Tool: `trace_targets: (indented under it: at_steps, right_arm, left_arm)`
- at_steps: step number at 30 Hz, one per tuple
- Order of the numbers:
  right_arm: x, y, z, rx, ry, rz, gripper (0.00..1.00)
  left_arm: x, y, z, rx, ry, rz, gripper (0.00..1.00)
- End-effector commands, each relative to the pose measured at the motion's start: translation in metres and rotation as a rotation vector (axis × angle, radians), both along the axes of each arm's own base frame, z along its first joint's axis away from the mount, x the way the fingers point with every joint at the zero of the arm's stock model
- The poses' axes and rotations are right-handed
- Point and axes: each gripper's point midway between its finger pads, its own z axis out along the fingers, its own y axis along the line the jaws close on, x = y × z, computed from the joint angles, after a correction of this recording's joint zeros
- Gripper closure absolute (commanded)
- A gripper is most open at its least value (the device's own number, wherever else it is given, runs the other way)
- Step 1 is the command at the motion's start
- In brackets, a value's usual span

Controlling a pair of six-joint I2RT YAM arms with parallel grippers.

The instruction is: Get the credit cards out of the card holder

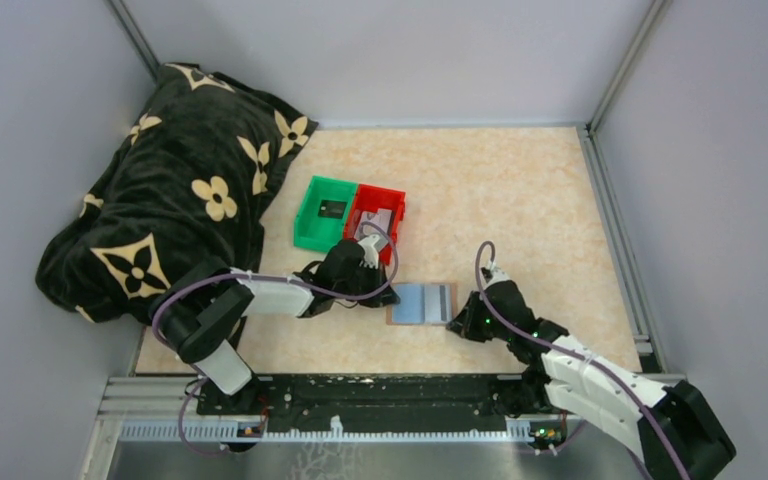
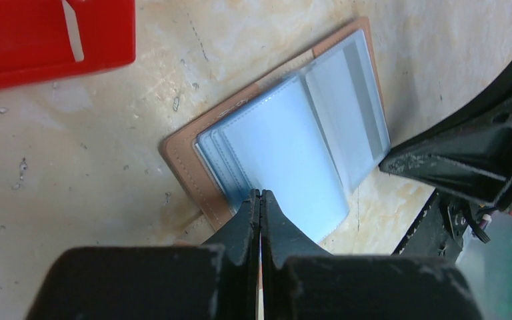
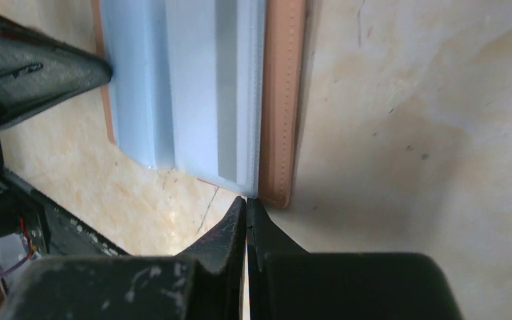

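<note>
The tan leather bifold card holder lies open, pale blue pockets up, just below centre on the bench. The left tool and right tool, both clenched empty, touch opposite edges, apparently to pin it flat.

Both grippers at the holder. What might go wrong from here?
1. Left gripper is shut, tips on the holder's blue pocket, which looks empty; it may pinch lining.
2. Right gripper, shut, sits only at the holder's corner; the holder may slide.
3. Grippers are close and might collide.
</note>
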Motion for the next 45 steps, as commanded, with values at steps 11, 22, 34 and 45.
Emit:
trace_targets:
  at_steps: [11,22,34,45]
  right_arm:
    - [0.029,0.003,0.064,0.002,-0.188,0.063,1.0]
    - [0.057,0.012,0.058,-0.009,-0.199,0.041,0.76]
    - [0.066,0.007,0.052,-0.044,-0.197,0.029,0.71]
    - [0.065,0.01,0.044,-0.023,-0.18,0.042,0.68]
  left_arm:
    - [-0.005,0.001,0.02,-0.036,0.007,-0.007,1.0]
    - [0.01,-0.031,0.053,-0.125,-0.032,-0.066,0.78]
    - [-0.002,-0.03,0.007,-0.084,0.06,-0.078,0.96]
    - [-0.011,-0.022,-0.008,-0.059,0.089,-0.08,0.98]
